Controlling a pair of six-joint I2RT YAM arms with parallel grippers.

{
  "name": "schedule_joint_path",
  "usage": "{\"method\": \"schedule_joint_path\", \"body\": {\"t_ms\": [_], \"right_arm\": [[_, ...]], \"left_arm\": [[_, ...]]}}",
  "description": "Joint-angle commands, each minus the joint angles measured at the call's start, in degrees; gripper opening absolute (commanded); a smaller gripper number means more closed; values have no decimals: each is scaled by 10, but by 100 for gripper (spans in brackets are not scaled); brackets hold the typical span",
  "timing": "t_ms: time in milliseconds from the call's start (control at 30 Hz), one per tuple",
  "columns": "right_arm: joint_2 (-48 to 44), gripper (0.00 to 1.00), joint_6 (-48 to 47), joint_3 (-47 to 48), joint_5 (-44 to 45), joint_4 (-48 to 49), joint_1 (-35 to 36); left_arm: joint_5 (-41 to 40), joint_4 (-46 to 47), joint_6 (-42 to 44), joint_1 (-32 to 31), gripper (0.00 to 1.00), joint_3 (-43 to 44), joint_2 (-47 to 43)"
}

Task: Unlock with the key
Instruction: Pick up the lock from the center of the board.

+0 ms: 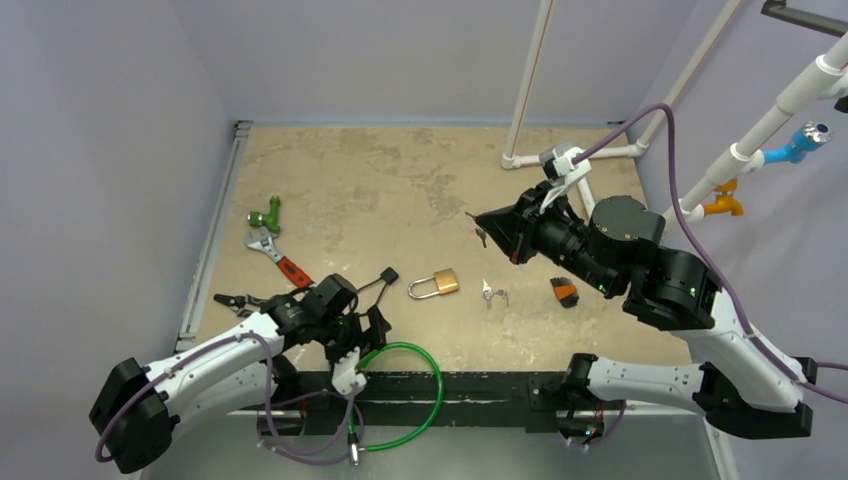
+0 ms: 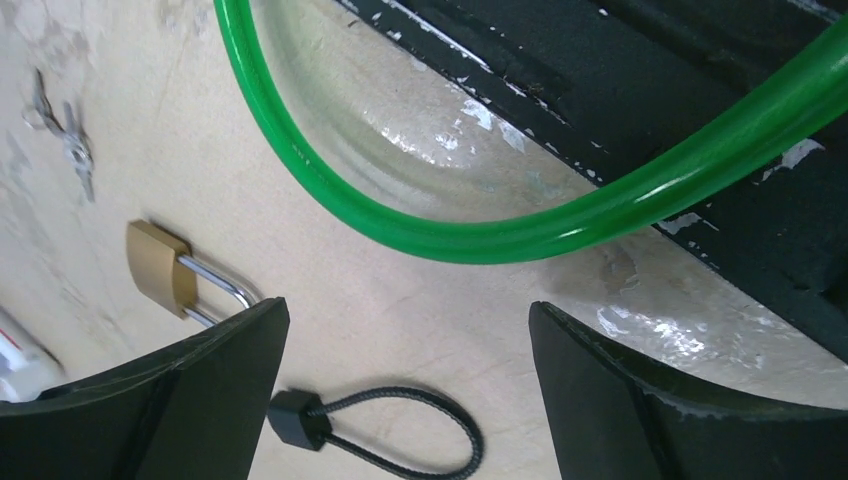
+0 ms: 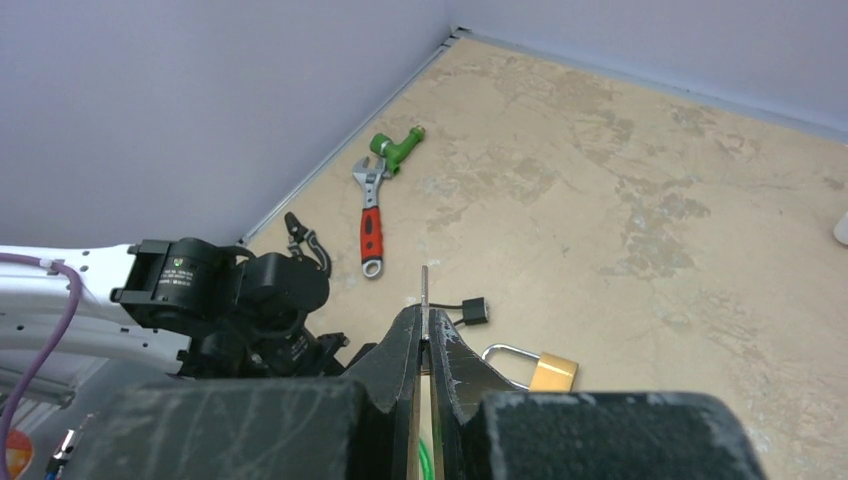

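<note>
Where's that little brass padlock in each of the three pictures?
Top view: padlock near the centre, slightly below the middle.
Left wrist view: padlock at the left side, halfway down.
Right wrist view: padlock low, right of centre.
Shared landmark: the black cord loop lies close beside it in all three.

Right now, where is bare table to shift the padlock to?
Widest: the far half of the table, between green fitting and white pipe foot. Smaller: the near strip between green hose and brush. Crowded: near left, with wrench, pliers, cord loop and the open left hand.
</note>
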Motion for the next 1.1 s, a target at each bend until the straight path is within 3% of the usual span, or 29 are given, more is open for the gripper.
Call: {"method": "schedule_joint_path", "body": {"t_ms": [0,333,633,733,867,1067], "right_arm": [[-5,0,-6,24,17,4,-2],[-8,0,-7,5,22,9,-2],[-10,0,-7,-5,21,13,-2],[-13,0,-5,-11,24,13,-1],[-13,0,-5,-14,27,13,-3],[-11,0,-5,-18,26,15,-5]], "left_arm": [[69,22,176,5,90,-15,2],[154,-9,345,53,87,-87,-72],[243,25,469,93,80,-143,-77],[273,40,527,107,71,-167,-69],[284,41,533,109,53,-177,-69],[290,47,534,108,43,-182,-67]]}}
